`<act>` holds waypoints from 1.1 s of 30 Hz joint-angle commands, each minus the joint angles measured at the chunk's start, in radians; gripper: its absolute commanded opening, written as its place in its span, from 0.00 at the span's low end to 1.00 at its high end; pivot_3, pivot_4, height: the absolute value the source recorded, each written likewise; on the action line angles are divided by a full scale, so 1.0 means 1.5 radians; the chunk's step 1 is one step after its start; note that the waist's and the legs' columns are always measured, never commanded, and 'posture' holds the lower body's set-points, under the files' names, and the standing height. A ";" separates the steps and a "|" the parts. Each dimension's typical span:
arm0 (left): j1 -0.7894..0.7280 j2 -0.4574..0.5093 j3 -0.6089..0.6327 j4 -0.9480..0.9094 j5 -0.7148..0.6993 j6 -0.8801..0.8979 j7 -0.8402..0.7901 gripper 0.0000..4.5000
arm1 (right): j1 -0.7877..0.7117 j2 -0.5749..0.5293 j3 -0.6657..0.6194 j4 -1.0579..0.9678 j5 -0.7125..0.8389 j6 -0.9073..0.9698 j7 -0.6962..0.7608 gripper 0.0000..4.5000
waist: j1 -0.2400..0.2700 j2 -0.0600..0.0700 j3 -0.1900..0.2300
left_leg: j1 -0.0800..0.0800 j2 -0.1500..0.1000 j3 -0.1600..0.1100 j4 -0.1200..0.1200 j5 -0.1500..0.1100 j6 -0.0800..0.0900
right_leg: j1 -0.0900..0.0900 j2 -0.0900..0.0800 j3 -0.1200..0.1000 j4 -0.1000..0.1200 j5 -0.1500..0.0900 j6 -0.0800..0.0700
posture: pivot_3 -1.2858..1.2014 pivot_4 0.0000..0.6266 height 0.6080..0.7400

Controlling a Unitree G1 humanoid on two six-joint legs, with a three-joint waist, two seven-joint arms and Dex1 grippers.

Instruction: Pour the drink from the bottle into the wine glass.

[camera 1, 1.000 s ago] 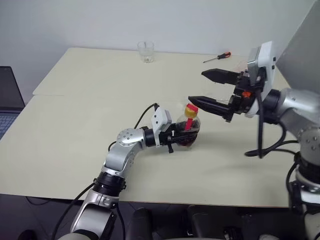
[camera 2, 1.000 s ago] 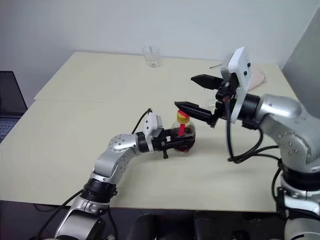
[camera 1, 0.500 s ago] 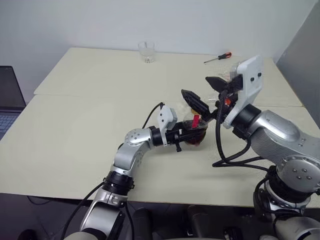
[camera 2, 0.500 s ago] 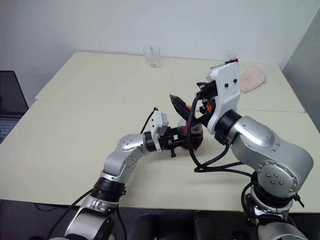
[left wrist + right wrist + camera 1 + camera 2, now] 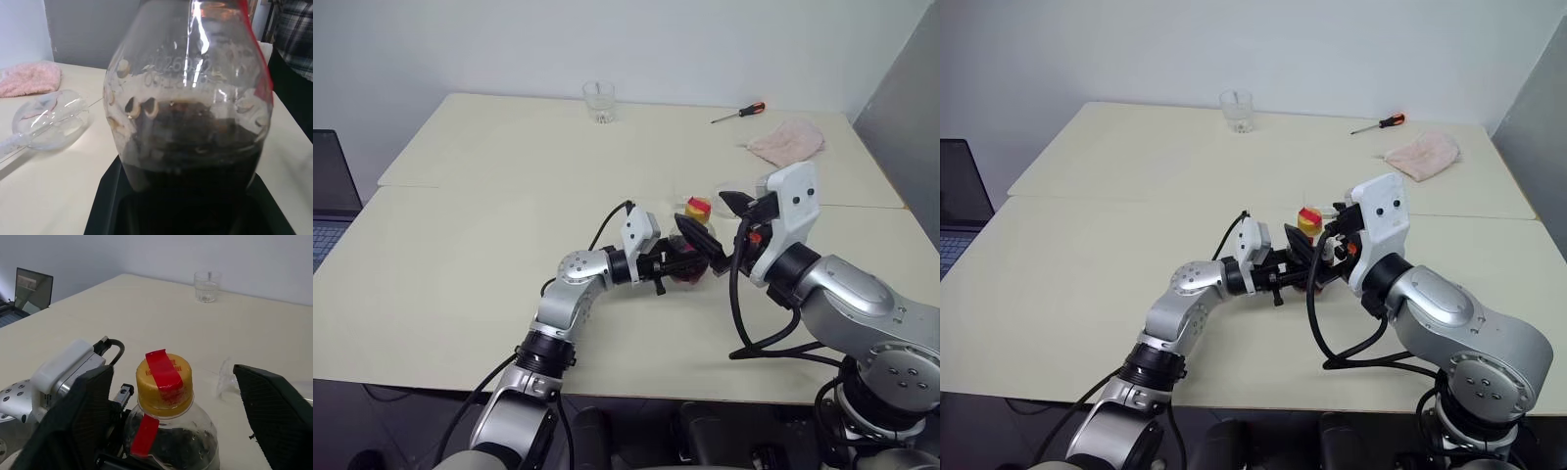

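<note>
With the left gripper clamped on the upright bottle near the table centre, the right gripper straddles its yellow cap, fingers parted, wine glass lying at two o'clock.

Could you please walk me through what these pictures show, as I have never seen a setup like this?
It is a two-armed robot at a table. The two wide pictures come from cameras on its head, looking down over its arms. The two close-ups come from cameras on its wrists. The left gripper holds a small bottle of dark drink upright. The right gripper is open, one finger on each side of the yellow cap, which is on. On the table lie a wine glass on its side, a tumbler, a screwdriver and a pink cloth.
</note>
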 commanded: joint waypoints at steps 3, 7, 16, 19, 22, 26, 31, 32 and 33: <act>-0.020 -0.004 -0.001 -0.008 -0.001 -0.024 -0.004 0.26 | -0.009 -0.002 0.000 -0.024 0.009 -0.022 -0.004 0.47 | 0.000 0.000 0.000 | 0.000 0.000 0.000 0.000 0.000 0.000 | 0.000 0.000 0.000 0.000 0.000 0.000 | 0.52 0.24 1.00; -0.019 -0.005 -0.001 -0.008 0.000 -0.024 -0.004 0.26 | -0.012 -0.002 0.010 -0.019 0.006 -0.026 -0.003 0.27 | 0.000 0.000 0.000 | 0.000 0.000 0.000 0.000 0.000 0.000 | 0.000 0.000 0.000 0.000 0.000 0.000 | 0.52 0.24 1.00; -0.014 -0.002 -0.004 -0.019 0.000 -0.019 -0.002 0.26 | -0.027 -0.084 0.011 0.037 0.002 -0.076 0.117 0.27 | 0.000 0.000 0.000 | 0.000 0.000 0.000 0.000 0.000 0.000 | 0.000 0.000 0.000 0.000 0.000 0.000 | 0.52 0.24 1.00; -0.011 0.007 0.002 -0.033 -0.005 -0.005 0.003 0.26 | -0.023 -0.172 0.010 0.083 -0.001 -0.136 0.258 0.27 | 0.000 0.000 0.000 | 0.000 -0.001 0.000 0.000 0.000 0.000 | 0.000 0.000 -0.001 -0.001 0.000 0.000 | 0.52 0.24 1.00; -0.005 0.016 0.006 -0.045 -0.007 0.006 0.006 0.25 | -0.026 -0.245 0.029 0.149 -0.033 -0.214 0.397 0.27 | 0.000 0.000 0.000 | 0.000 -0.001 0.000 0.000 0.000 0.000 | 0.000 0.000 -0.001 -0.001 0.000 0.000 | 0.52 0.24 1.00; 0.004 0.024 0.011 -0.069 -0.013 0.029 0.020 0.25 | -0.034 -0.304 0.062 0.231 -0.074 -0.300 0.535 0.27 | 0.000 0.000 0.000 | 0.000 0.000 0.000 0.000 0.000 0.000 | 0.000 0.000 -0.001 -0.001 0.000 0.000 | 0.52 0.24 1.00; 0.029 0.032 0.013 -0.111 -0.014 0.054 0.041 0.25 | -0.066 -0.342 0.106 0.318 -0.117 -0.381 0.675 0.27 | 0.000 0.000 0.000 | 0.000 0.000 0.000 0.000 0.000 0.000 | 0.000 0.001 -0.001 0.000 0.000 0.000 | 0.52 0.24 1.00; 0.033 0.034 0.013 -0.115 -0.014 0.056 0.042 0.25 | -0.069 -0.347 0.116 0.330 -0.124 -0.391 0.698 0.27 | 0.001 0.000 0.000 | 0.000 0.000 0.000 0.000 0.000 0.000 | 0.000 0.001 -0.001 0.000 0.000 0.000 | 0.52 0.24 1.00; 0.035 0.035 0.013 -0.120 -0.014 0.058 0.044 0.25 | -0.073 -0.351 0.126 0.347 -0.136 -0.405 0.722 0.27 | 0.001 0.000 0.000 | 0.000 0.000 0.000 0.000 0.000 0.000 | 0.000 0.001 -0.001 0.000 0.000 0.000 | 0.52 0.24 1.00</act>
